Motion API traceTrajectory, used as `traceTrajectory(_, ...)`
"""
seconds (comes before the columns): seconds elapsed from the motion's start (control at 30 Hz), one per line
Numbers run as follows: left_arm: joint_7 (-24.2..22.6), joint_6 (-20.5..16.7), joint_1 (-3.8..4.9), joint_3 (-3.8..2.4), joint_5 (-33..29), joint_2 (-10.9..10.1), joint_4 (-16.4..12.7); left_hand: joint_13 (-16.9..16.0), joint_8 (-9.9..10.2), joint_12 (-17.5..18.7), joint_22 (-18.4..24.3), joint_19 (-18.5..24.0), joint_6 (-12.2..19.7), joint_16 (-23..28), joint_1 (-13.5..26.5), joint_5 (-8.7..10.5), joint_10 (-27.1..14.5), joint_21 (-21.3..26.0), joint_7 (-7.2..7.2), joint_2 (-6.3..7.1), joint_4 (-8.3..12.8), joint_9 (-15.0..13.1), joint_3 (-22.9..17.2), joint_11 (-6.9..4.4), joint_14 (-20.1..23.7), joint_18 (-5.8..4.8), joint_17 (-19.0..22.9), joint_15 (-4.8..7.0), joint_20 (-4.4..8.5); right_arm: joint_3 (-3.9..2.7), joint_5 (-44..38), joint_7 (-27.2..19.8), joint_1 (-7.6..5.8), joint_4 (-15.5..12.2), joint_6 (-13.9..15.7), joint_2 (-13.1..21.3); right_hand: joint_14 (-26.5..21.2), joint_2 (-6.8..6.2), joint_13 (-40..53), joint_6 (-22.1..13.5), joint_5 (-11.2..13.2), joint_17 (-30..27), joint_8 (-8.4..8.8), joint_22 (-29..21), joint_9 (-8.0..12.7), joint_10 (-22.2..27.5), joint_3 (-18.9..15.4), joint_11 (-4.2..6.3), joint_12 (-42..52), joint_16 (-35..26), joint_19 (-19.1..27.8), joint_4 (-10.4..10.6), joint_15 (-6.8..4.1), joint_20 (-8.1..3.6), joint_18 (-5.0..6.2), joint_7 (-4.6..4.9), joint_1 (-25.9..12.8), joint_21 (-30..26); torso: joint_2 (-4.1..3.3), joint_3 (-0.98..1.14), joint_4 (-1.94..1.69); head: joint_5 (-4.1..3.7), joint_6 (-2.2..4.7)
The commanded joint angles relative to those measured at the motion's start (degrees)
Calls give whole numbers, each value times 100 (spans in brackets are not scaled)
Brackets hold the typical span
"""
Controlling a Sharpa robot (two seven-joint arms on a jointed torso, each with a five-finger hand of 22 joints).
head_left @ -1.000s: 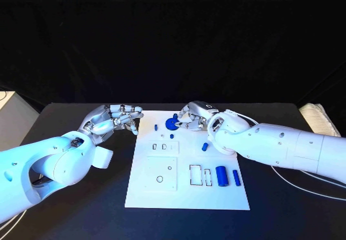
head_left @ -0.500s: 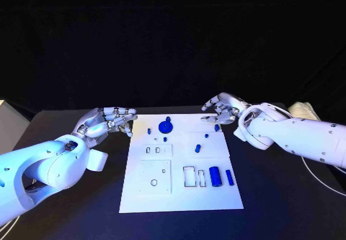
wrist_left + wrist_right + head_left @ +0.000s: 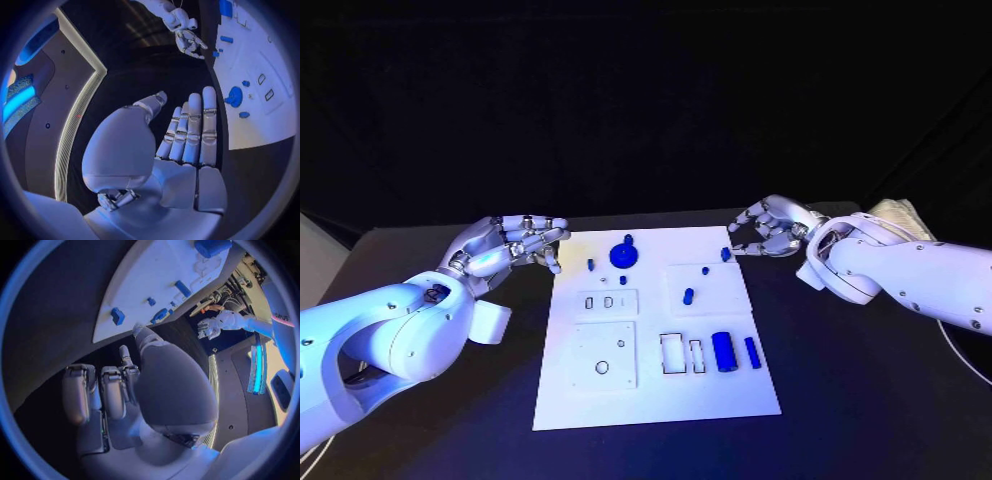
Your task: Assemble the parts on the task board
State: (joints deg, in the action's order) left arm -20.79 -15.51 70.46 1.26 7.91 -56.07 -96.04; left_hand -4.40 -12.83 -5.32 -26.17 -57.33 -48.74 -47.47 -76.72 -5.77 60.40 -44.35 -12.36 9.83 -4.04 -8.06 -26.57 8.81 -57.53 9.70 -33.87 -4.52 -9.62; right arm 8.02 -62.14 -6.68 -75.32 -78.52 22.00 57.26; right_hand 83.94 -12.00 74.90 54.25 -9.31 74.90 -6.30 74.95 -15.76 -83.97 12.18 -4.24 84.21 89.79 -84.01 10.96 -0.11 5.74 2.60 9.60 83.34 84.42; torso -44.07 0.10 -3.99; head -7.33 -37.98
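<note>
The white task board lies in the middle of the black table. A round blue knob stands near its far edge, with small blue pegs around it. A thick blue cylinder and a thin blue bar lie on the board's right side. My left hand hovers off the far left corner, fingers straight and together, holding nothing; the left wrist view shows the hand, the knob and the board. My right hand hangs beyond the far right corner, fingers loosely bent and empty; its wrist view shows the hand.
Rectangular slots and raised white plates mark the board's near half. A pale folded cloth lies at the table's far right. Black table surface lies on both sides of the board. A small blue peg sits by the board's right edge.
My right hand has let go of the round knob and drawn back to the right, off the board. The left hand has barely moved. The camera has shifted.
</note>
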Motion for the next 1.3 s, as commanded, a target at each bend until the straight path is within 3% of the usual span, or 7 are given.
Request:
traceTrajectory(0.03, -90, 126, 1, -3, -13, 7, 0, -9, 14, -31, -5, 36, 27, -19, -48, 19, -38, -24, -5, 9, -7, -8, -15, -11, 33, 77, 5, 11, 10, 3, -200, -177, 64, 98, -179, 3, 606, -3, 1003, -53, -35, 1510, 37, 943, 8, -99, 0, -34, -34, 21, -301, -30, 36, 31, -91, -11, 49, -16, -12, 2, -11, -9, -13)
traceTrajectory(0.2, -85, 125, 1, -3, -13, 4, 11, -9, 14, -31, -5, 36, 27, -19, -48, 19, -38, -24, -5, 9, -7, -8, -15, -11, 33, 77, 5, 11, 10, 4, -239, -181, 129, 210, -162, -38, 606, -3, 1000, -71, -55, 1510, 47, 945, 14, -96, -1, -38, -38, 21, -301, -34, 38, 33, -92, -7, 64, -14, -16, 17, -3, -2, -42)
traceTrajectory(0.3, -83, 129, 0, -3, -13, 1, 14, -9, 13, -35, -8, 46, 26, -15, -55, 19, -38, -28, -4, 12, -6, -9, -20, -11, 42, 77, 11, 11, 10, 5, -249, -141, 155, 261, -108, -96, 606, 0, 1003, -76, -63, 1510, 50, 948, 16, -99, -1, -39, -34, 21, -303, -32, 40, 34, -92, -5, 66, -12, -11, 8, 4, 4, -62)
traceTrajectory(0.57, -74, 142, 0, -3, -13, 9, 22, -9, 13, -35, -8, 46, 26, -15, -55, 19, -38, -28, -4, 12, -6, -9, -20, -11, 42, 77, 11, 11, 10, 5, -289, 39, 217, 390, 38, -270, 606, 54, 1025, -72, -130, 1510, 48, 960, 23, -123, 23, -44, -7, 21, -310, -6, 46, 38, -96, 1, 71, -1, -5, 2, -24, 8, -101)
traceTrajectory(0.7, -63, 147, -1, -3, -13, 5, 29, -9, 13, -35, -8, 46, 26, -15, -55, 19, -38, -28, -4, 12, -6, -9, -20, -11, 42, 77, 11, 11, 10, 5, -295, 85, 265, 456, 64, -364, 606, 81, 1024, -62, -142, 1510, 43, 964, 24, -123, 40, -44, -8, 21, -312, 6, 46, 39, -97, 1, 70, 2, -8, 7, -11, 22, -117)
traceTrajectory(0.87, -54, 151, -1, -3, -13, 6, 37, -9, 13, -35, -8, 46, 26, -15, -55, 19, -38, -28, -4, 12, -6, -9, -20, -11, 42, 77, 11, 11, 10, 4, -298, 108, 303, 502, 44, -440, 606, 133, 1045, 2, -155, 1510, 10, 968, 20, -147, 97, -38, 19, 21, -314, 21, 43, 39, -97, -7, 79, 5, -1, -3, -9, 28, -132)
traceTrajectory(1.3, -32, 158, -1, -3, -13, 4, 46, -9, 12, -37, -11, 56, 27, -13, -59, 18, -41, -34, -6, 13, -8, -10, -24, -10, 47, 78, 17, 10, 9, 4, -299, 134, 327, 543, -3, -473, 606, 173, 1108, 292, -116, 1510, -155, 1012, -5, -220, 298, 36, 96, 21, -339, 30, -18, -8, -108, -90, 104, 45, -2, -2, 1, 22, -143)
